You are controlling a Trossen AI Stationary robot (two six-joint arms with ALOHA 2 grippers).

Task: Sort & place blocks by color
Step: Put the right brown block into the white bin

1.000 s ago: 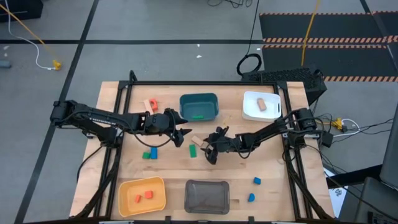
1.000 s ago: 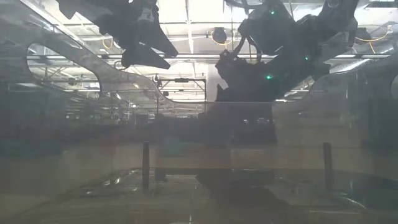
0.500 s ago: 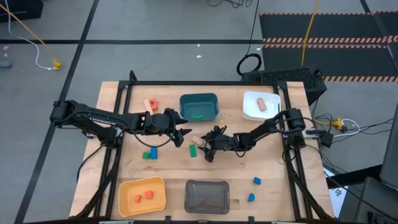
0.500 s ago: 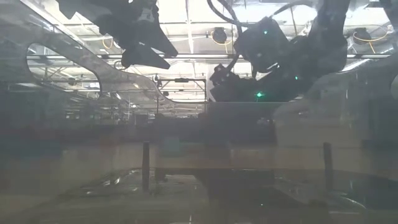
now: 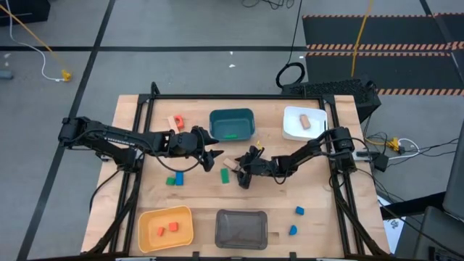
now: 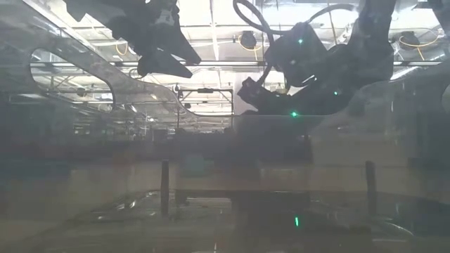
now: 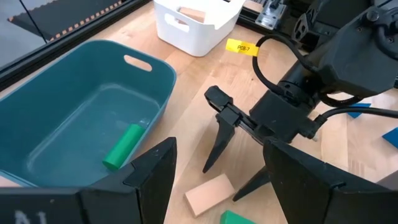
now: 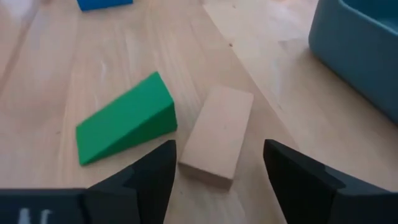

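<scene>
- Right claw (image 8: pixel 214 163) hovering open, empty, straddling tan block (image 8: pixel 217 134) mid-bench beside green wedge (image 8: pixel 126 117).
- Next: lowering, closing, carrying it to white bin (image 5: pixel 304 123).
- Left claw (image 7: pixel 214 168) waiting open, empty, nearby.

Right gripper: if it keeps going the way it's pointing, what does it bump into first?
Most likely the tan block, lying flat right between the open right gripper fingers. The green wedge sits just beside it, off the line.

High view looks straight down on the whole table (image 5: pixel 290 196); low view level at tabletop; both wrist views, close, share the tan block (image 8: pixel 217 135) beside the teal bin (image 7: pixel 74 118).
</scene>
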